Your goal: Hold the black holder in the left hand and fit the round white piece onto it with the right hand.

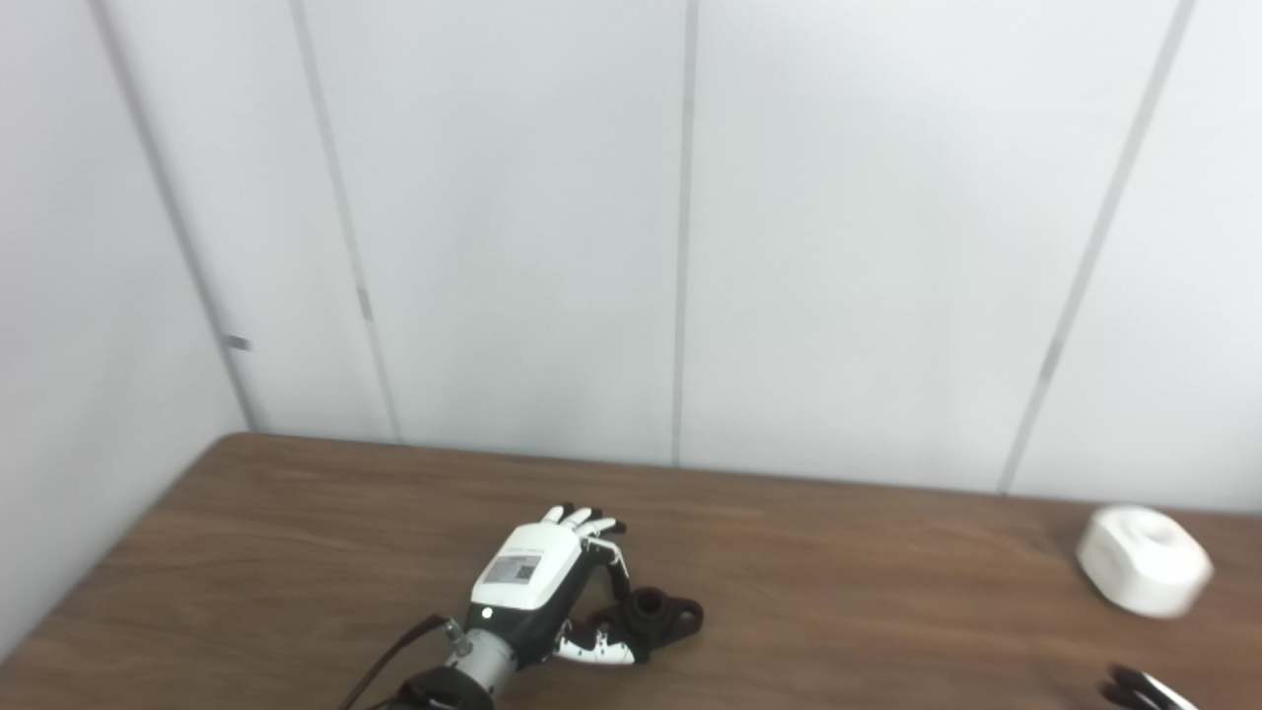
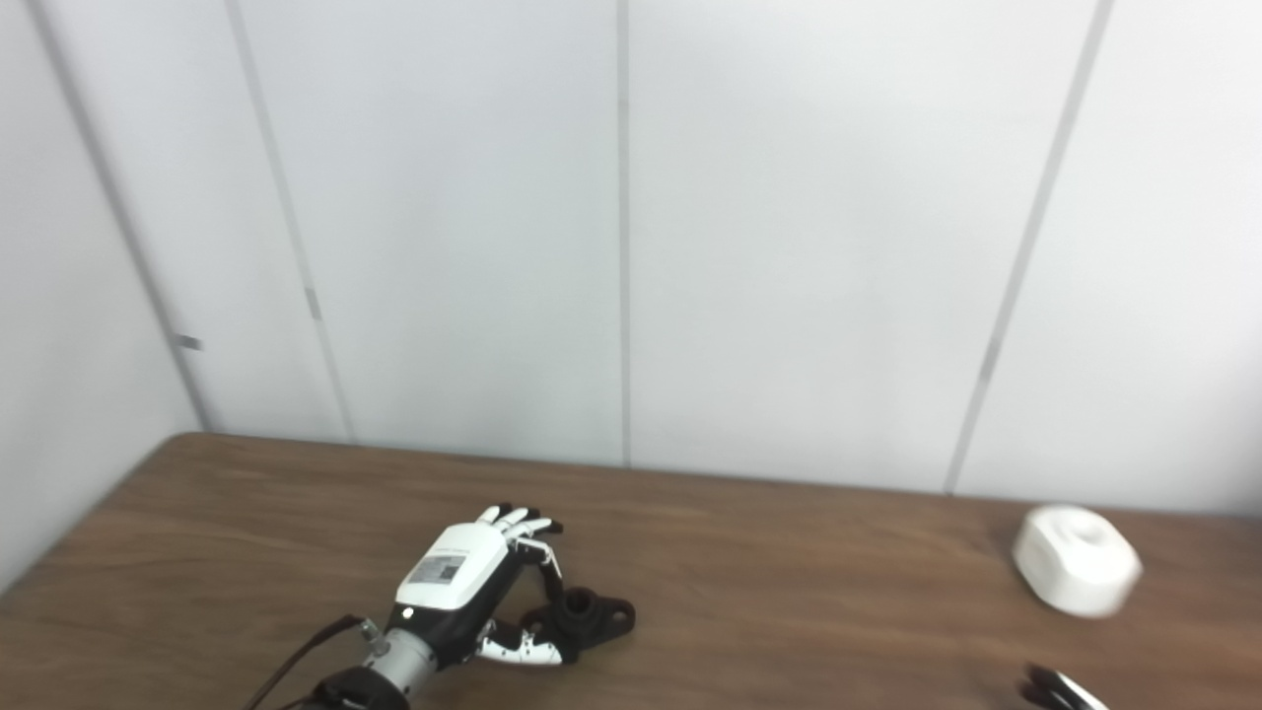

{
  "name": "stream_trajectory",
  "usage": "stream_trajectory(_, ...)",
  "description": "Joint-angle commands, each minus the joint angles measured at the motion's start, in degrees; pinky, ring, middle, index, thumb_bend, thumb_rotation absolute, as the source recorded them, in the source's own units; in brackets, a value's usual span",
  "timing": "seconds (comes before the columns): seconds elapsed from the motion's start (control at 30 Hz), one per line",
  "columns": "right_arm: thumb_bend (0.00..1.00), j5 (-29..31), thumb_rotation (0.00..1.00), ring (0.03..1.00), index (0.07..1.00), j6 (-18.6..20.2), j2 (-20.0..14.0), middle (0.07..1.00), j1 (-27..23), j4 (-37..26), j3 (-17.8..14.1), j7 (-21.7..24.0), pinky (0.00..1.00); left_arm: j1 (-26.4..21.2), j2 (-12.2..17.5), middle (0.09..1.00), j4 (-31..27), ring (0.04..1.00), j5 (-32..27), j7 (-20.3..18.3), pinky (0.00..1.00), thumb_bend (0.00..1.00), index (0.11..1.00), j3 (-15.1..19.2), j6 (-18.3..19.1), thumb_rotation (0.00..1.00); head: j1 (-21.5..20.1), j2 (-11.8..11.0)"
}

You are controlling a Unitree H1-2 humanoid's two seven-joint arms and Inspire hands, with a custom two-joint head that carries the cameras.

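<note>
The black holder (image 1: 659,617) lies low in the frame's centre on the desk (image 1: 296,552), just right of the left hand (image 1: 537,582), whose index finger bends down to it, thumb beneath it. The round white piece (image 1: 1144,560) sits far right, nearest the right hand (image 1: 1149,688), whose fingers' state I cannot tell.

Wood-grain table (image 1: 296,532), matt black holder (image 1: 663,616), seemingly smooth white piece (image 1: 1142,560)

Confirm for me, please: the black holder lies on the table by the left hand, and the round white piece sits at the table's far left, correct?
Not quite. The round white piece sits at the far right of the table, as the left eye view shows. The black holder does lie by the left hand.
</note>
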Motion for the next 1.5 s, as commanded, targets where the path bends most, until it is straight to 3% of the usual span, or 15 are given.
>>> stream_trajectory(0.0,0.95,-0.7,0.66,0.742,0.822,0.6,1.0,0.808,0.4,-0.9,1.4,0.8,0.59,-0.8,-0.3,0.874,-2.2,0.927,1.3,-0.4,0.98,0.52,0.482,-0.5,-2.4,0.05,-0.3,0.1)
stream_trajectory(0.3,0.89,-1.5,0.63,0.734,0.817,1.9,2.1,0.8,0.1,-2.7,2.3,0.3,0.58,-0.3,-3.3,0.877,-2.3,0.949,1.2,-1.8,1.0,0.52,0.482,-1.8,-6.7,0.05,-5.3,2.1)
stream_trajectory(0.57,0.92,-2.5,0.63,0.742,0.819,3.5,3.2,0.808,-0.4,-4.0,3.1,-0.2,0.6,0.1,-4.6,0.872,-1.9,0.95,1.8,-2.5,1.0,0.52,0.481,-2.4,-10.7,0.05,-8.0,3.7)
stream_trajectory(0.9,0.93,-2.3,0.63,0.751,0.816,5.0,4.1,0.813,-0.5,-4.8,3.3,-0.1,0.59,0.0,-5.3,0.874,0.3,0.946,2.0,-2.0,1.0,0.52,0.481,-2.2,-13.5,0.05,-9.5,3.6)
stream_trajectory(1.13,0.93,-3.9,0.65,0.758,0.819,5.7,4.9,0.827,0.1,-8.1,3.6,-0.9,0.59,-0.3,-5.2,0.861,2.2,0.935,1.9,0.1,1.0,0.52,0.481,-0.8,-15.9,0.05,-15.9,2.6)
stream_trajectory(1.23,0.88,-6.1,0.63,0.742,0.787,5.2,6.5,0.798,0.8,-15.7,1.4,-4.0,0.57,-0.2,-4.9,0.86,2.7,0.938,1.7,0.2,1.0,0.52,0.481,-0.1,-16.7,0.05,-18.3,1.1)
stream_trajectory(1.33,0.88,-7.7,0.66,0.749,0.772,10.0,7.4,0.796,0.6,-24.0,-2.4,-5.8,0.58,0.2,-4.8,0.871,1.3,0.949,1.4,-2.2,1.0,0.52,0.482,0.4,-15.0,0.05,-20.4,0.4)
stream_trajectory(1.47,0.9,-12.0,0.67,0.679,0.725,16.1,5.8,0.747,-3.1,-31.0,-9.6,-8.0,0.5,0.2,-5.4,0.874,2.7,0.948,1.4,-1.6,1.0,0.52,0.482,0.9,-15.3,0.05,-22.9,-0.5)
